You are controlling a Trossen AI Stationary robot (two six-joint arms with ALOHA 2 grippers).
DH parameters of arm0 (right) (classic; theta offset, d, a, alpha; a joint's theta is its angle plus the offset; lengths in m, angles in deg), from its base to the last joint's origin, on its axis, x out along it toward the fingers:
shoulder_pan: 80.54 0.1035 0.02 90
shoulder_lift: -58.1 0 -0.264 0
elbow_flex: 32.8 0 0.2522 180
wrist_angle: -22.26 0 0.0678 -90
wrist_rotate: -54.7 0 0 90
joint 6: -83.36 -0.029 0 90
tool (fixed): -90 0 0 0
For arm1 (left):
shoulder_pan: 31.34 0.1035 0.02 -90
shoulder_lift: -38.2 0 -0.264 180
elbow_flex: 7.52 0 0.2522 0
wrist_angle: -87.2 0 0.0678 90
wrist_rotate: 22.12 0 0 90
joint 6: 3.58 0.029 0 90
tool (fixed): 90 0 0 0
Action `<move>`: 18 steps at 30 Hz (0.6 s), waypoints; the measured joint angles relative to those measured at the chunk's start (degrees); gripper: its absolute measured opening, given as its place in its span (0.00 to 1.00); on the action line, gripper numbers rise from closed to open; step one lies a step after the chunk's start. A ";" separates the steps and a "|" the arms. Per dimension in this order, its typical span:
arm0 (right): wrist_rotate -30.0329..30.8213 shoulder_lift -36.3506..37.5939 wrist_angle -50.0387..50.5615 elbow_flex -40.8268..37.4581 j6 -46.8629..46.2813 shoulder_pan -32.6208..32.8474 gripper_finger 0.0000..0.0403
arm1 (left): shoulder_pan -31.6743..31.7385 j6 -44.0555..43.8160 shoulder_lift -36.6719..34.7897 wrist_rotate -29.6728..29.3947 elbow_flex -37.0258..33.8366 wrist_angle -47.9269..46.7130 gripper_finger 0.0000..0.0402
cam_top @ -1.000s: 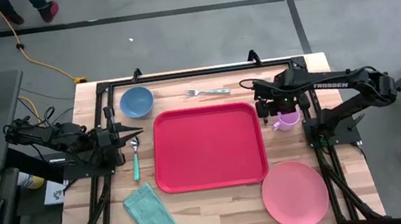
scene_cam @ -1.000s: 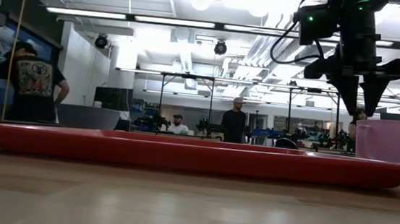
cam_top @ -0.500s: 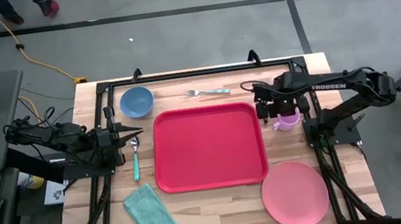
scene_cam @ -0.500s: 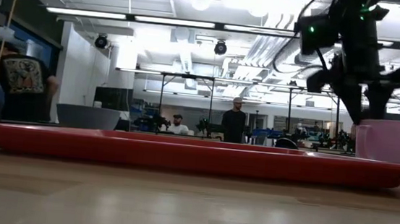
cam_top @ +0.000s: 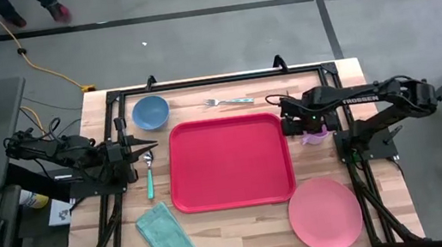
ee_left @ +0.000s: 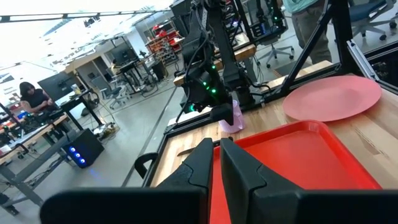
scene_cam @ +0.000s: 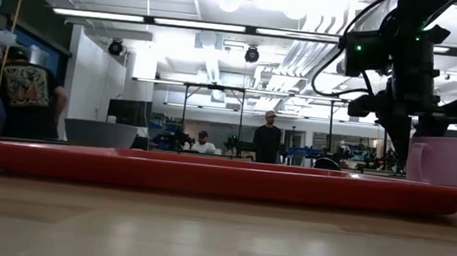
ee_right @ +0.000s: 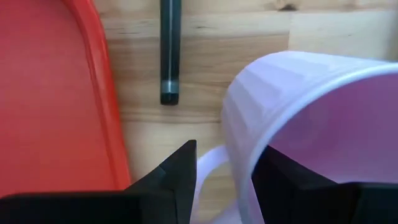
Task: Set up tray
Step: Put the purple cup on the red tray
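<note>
— Where's your right gripper [ee_right: 224, 171]?

— My fingers straddle the pink cup's [ee_right: 298, 130] wall, not yet clenched; arm stretched flat, pointing nine o'clock.

— The tray [cam_top: 228, 162]?

— Table centre, just beside the cup. Left gripper [cam_top: 151, 145] is closed, empty, at the tray's nine o'clock.

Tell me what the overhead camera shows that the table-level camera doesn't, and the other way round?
Only the high view shows the fork, spoon, green cloth, round pink plate, and the left gripper waiting beside the tray's left edge.

Only the low view shows the room behind the table, with people standing among workbenches under ceiling lights.

Both show the red tray and the right gripper down at the pink cup, which stands on the table just off the tray's right side, one finger inside its rim and one outside.
</note>
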 joint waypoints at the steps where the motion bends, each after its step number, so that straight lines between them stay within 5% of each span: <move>1: 0.10 0.00 0.10 0.00 0.03 -0.01 0.30 | 0.01 0.01 0.00 0.00 0.00 0.00 0.15; 12: 0.11 0.03 0.15 0.00 2.02 -0.03 0.02 | 0.00 -0.14 0.00 0.00 0.00 0.00 0.15; 18: 0.09 0.74 0.20 0.23 3.45 0.00 0.01 | 0.01 -0.16 0.00 0.00 0.00 0.00 0.15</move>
